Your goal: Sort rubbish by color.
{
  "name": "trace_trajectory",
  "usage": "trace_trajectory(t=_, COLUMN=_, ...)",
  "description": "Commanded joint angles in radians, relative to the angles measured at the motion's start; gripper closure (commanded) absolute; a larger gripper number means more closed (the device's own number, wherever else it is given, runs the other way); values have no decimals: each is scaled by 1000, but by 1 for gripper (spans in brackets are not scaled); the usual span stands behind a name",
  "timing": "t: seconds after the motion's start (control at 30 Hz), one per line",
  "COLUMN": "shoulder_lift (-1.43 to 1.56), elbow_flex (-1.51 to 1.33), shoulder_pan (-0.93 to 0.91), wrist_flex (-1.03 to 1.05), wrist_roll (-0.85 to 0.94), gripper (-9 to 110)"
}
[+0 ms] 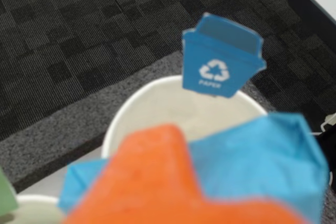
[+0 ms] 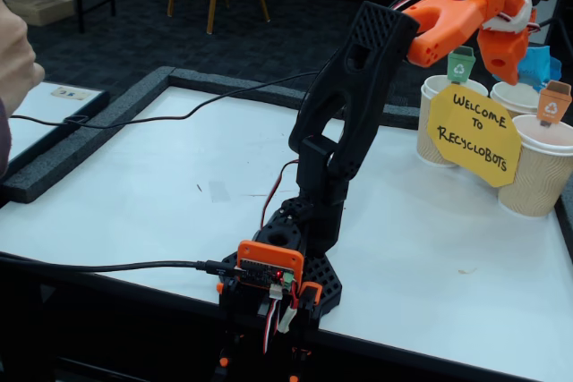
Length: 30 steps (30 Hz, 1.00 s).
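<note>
In the wrist view a light blue crumpled paper wad (image 1: 262, 156) sits against my orange gripper (image 1: 194, 182), which is shut on it. Just beneath and beyond stands a white-lined paper cup (image 1: 157, 108) with a blue recycling-bin flag (image 1: 220, 59) on its far rim. The fixed view shows the arm stretched to the back right of the table. There the gripper (image 2: 519, 64) holds the blue wad (image 2: 542, 67) over the middle cup (image 2: 510, 96) of three.
A cup with a green flag (image 2: 434, 123) and a cup with an orange flag (image 2: 537, 172) flank the middle one. The yellow sign (image 2: 474, 136) leans in front. A second cup rim (image 1: 31, 203) shows at the wrist view's lower left. A person's hand (image 2: 13, 60) is at the fixed view's left edge.
</note>
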State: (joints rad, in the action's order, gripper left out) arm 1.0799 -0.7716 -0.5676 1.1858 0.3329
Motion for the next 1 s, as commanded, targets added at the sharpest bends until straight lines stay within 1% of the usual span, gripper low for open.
trace_trajectory(t=0.0, shoulder_lift=51, elbow_flex=155, shoulder_pan=-28, wrist_flex=-31, wrist_roll=26, gripper=88)
trace_trajectory(t=0.2, shoulder_lift=51, elbow_flex=155, shoulder_pan=-28, wrist_flex=-32, wrist_roll=26, gripper=84)
trace_trajectory(t=0.63, shoulder_lift=51, elbow_flex=143, shoulder_pan=-26, wrist_flex=-57, wrist_roll=32, gripper=81)
trace_trajectory(t=0.83, shoulder_lift=51, elbow_flex=86, shoulder_pan=-26, wrist_flex=-75, wrist_roll=37, gripper=76)
trace_trajectory(t=0.87, shoulder_lift=51, elbow_flex=86, shoulder_pan=-23, wrist_flex=-49, wrist_roll=75, gripper=76)
trace_trajectory(t=0.93, shoulder_lift=51, elbow_flex=86, shoulder_pan=-23, wrist_flex=-60, wrist_roll=89, gripper=77)
trace_trajectory(t=0.97, shoulder_lift=51, elbow_flex=83, shoulder_pan=-23, wrist_flex=-58, wrist_roll=89, gripper=81)
